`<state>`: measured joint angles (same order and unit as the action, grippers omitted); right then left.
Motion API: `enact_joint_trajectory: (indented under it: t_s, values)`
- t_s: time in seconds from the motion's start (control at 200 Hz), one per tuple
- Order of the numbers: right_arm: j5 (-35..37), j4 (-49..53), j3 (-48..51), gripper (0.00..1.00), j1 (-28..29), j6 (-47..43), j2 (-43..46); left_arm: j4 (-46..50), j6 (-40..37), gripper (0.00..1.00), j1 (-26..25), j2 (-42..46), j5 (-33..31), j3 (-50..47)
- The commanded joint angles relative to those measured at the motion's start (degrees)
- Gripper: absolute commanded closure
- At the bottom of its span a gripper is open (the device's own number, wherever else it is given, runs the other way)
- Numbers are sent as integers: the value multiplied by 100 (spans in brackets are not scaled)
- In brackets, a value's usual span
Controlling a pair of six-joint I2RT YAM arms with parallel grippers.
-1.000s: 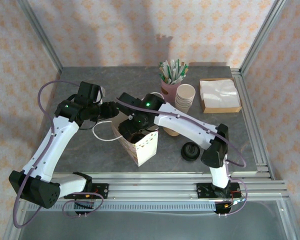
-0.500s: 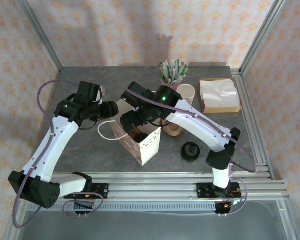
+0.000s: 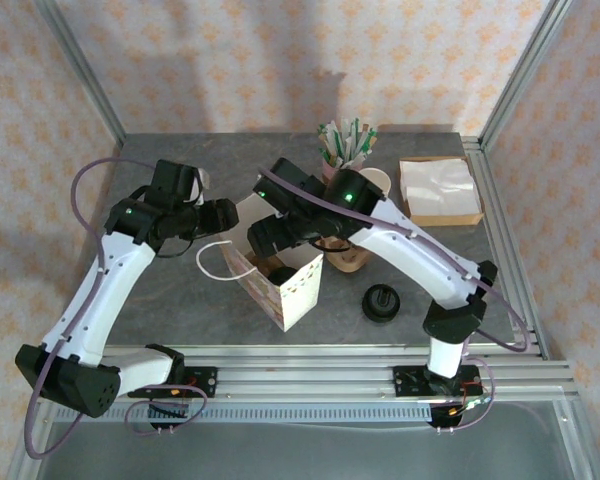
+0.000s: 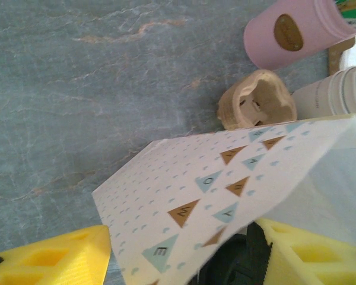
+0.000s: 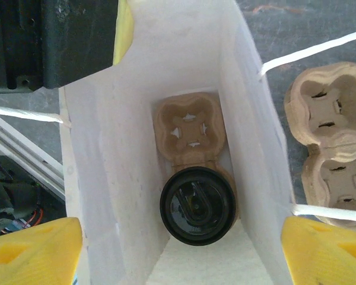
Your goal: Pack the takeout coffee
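- The takeout coffee (image 5: pixel 197 206) is sitting deep inside the paper bag (image 5: pixel 249 148), low in the middle of the right wrist view. Its black lid is facing up, and it is seated in one pocket of a pulp cup carrier (image 5: pixel 190 127) whose other pocket is standing empty just above it.
- The right gripper (image 5: pixel 178 252) is hanging over the bag mouth with its yellow fingers (image 5: pixel 35 252) spread to the two lower corners of that view. It is gripping nothing, and the cup is sitting well below them.
- Compared with a second ago in the top view, this arm is rising up and back out of the bag and its elbow is swinging toward the right of the frame. The bag is staying in place at centre.
- That is reading as a finished release: the coffee is looking packed, and the arm seems to be clearing away.
- The left gripper (image 4: pixel 184 255) is waiting at the bag's upper-left corner, much where it was. Its fingers are partly apart with the patterned bag wall between them, and I cannot tell whether they are actually pinching it.
- A second carrier (image 5: pixel 329 160) is lying on the table (image 3: pixel 160 290) just right of the bag.
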<state>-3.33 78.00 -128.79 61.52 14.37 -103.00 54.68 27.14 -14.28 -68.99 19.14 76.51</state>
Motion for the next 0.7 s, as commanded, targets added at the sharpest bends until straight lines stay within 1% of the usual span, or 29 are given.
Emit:
enact_joint_trajectory:
  t_s: [0.0,0.185,0.33,0.52,0.696]
  values:
    - [354,-20,22,14,41,-34,355,121,64,34,-42,140,88,253]
    - [735,-189,274,14,45,-84,713,209,45,24,-42,177,89,429]
    - [1276,-478,590,14,23,-166,1094,355,-12,17,-41,316,-65,586]
    - [1979,-960,997,13,-201,-335,1621,480,-81,14,-40,633,-341,741]
    - [2357,-1620,1708,14,-693,-510,2200,576,-126,12,-39,1024,-799,702]
